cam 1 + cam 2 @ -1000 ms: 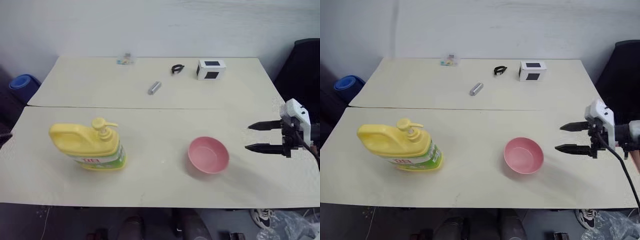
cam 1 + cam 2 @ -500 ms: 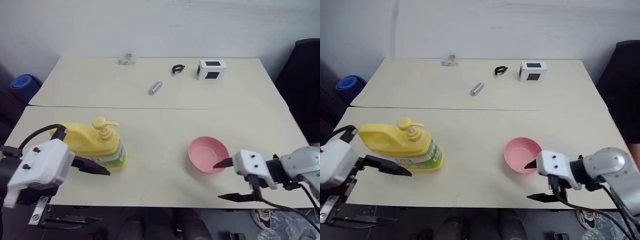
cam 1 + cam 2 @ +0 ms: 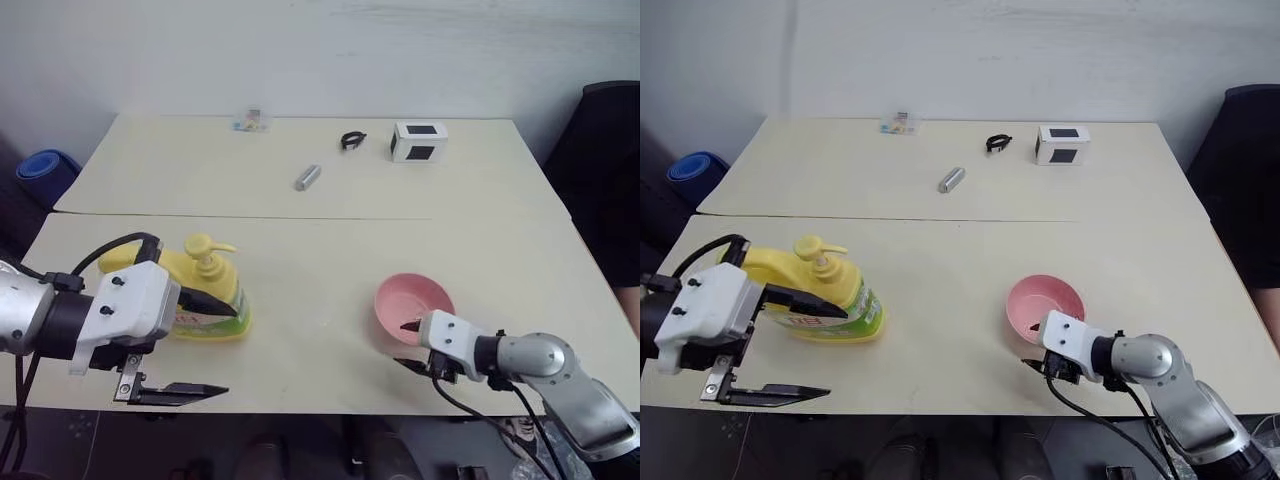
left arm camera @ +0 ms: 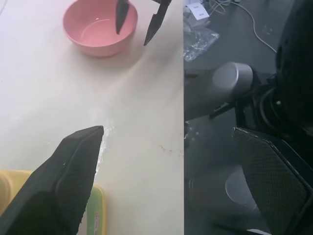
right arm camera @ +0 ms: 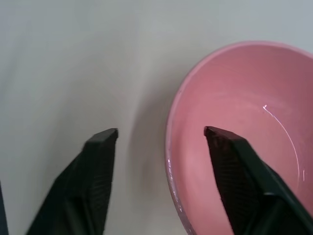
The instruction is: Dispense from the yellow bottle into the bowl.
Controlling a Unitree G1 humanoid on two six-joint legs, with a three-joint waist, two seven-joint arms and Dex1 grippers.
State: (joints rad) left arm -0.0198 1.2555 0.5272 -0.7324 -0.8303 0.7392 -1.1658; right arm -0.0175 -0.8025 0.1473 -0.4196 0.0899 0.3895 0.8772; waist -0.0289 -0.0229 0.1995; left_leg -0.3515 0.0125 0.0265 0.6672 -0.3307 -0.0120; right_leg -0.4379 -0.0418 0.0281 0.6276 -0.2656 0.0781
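Yellow bottle (image 3: pixel 190 290): it stands on the near left part of the table (image 3: pixel 300 250), pump on top.
Left gripper (image 3: pixel 205 345): its 2 fingers are spread wide and hold nothing. 1 finger lies over the front of the yellow bottle. The other finger hangs past the near table edge.
Bowl (image 3: pixel 414 308): it sits on the near right part of the table, well apart from the yellow bottle.
Right gripper (image 5: pixel 161 134): it is partly open and holds nothing. Its 2 fingers are on both sides of the bowl's near rim, 1 over the inside and 1 outside. I cannot tell if they touch the rim.
Far side of table: a white box (image 3: pixel 419 141), a small metal tube (image 3: pixel 307 177) and a black clip (image 3: pixel 352 139).
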